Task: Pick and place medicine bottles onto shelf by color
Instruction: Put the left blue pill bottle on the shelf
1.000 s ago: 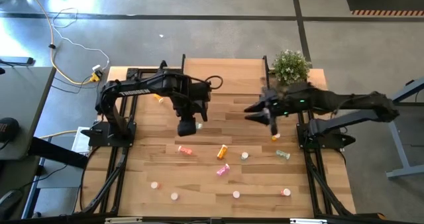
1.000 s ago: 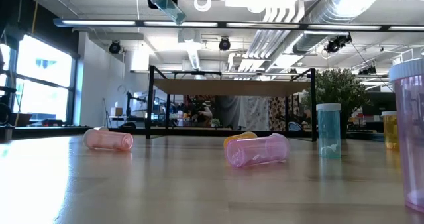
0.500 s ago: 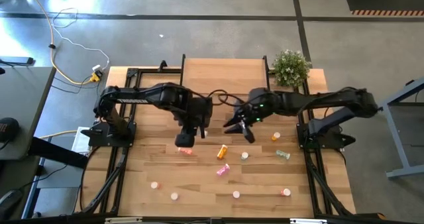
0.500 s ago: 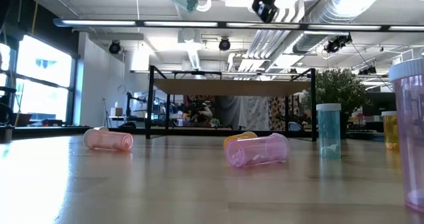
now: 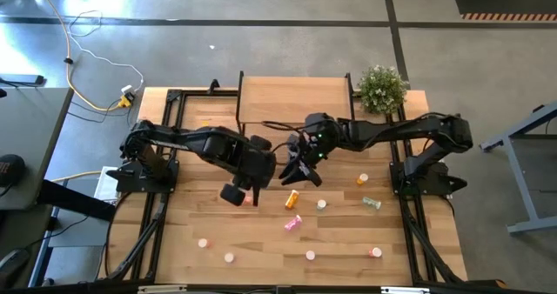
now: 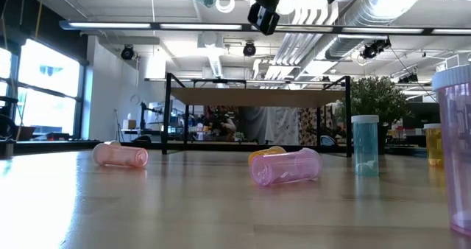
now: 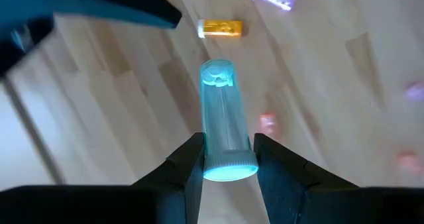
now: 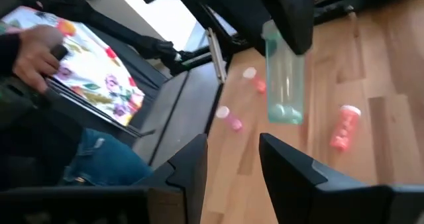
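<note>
Left end effector (image 7: 227, 159) grips one pale green medicine bottle (image 7: 223, 118) above mid-table (image 5: 261, 242). Right end effector (image 8: 232, 159), fingers apart and empty, hovers beside it. Shelf (image 5: 291, 96) looks bare; the other bottles are scattered on the table, so sorting is barely begun.

— Any writing you can read anywhere? A label, a brand, a number?

— None. The little green bottle (image 7: 225, 118) held up over the table (image 5: 261, 242) is see-through with a bare side; there is a pale mark near its far end, but it forms no letters.

— What about the bottles lying on the table?

— The pink bottle (image 6: 285, 166) and the upright green bottle (image 6: 364, 144) show plain sides, no print.

— And that patterned thing off the table's edge?

— A flowered cloth (image 8: 86, 58); only blossoms on it, no words.
</note>
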